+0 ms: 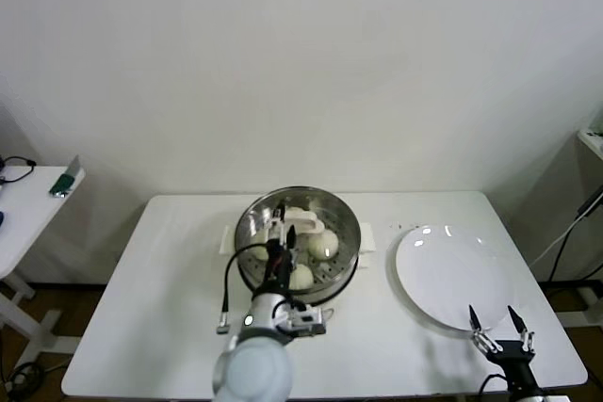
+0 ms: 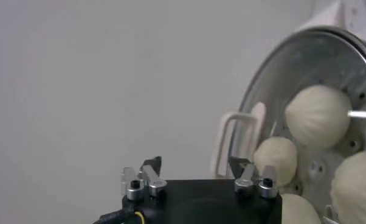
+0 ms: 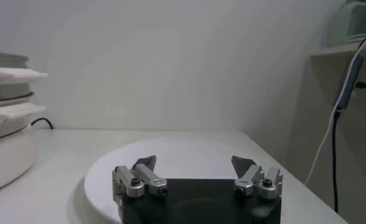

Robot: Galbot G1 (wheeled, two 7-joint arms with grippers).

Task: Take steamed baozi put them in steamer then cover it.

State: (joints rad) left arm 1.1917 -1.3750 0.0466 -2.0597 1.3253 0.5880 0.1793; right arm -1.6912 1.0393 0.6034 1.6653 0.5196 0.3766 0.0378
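The steamer (image 1: 252, 223) stands at the table's middle with four baozi (image 1: 326, 245) inside. A white bar handle (image 1: 303, 224) shows at its centre, so the clear cover appears to lie on the pot. My left gripper (image 1: 279, 230) is open and empty, held above the steamer's near-left part. In the left wrist view it (image 2: 195, 164) holds nothing; the steamer rim (image 2: 304, 42), the white bar handle (image 2: 231, 143) and baozi (image 2: 317, 115) lie beside it. My right gripper (image 1: 499, 325) is open and empty by the plate's near rim, also in the right wrist view (image 3: 195, 161).
An empty white plate (image 1: 443, 270) lies right of the steamer; it shows in the right wrist view (image 3: 171, 155), with the steamer's base (image 3: 6, 146) beyond. A white side table (image 1: 24, 209) stands far left. Cables hang at the far right (image 1: 575, 228).
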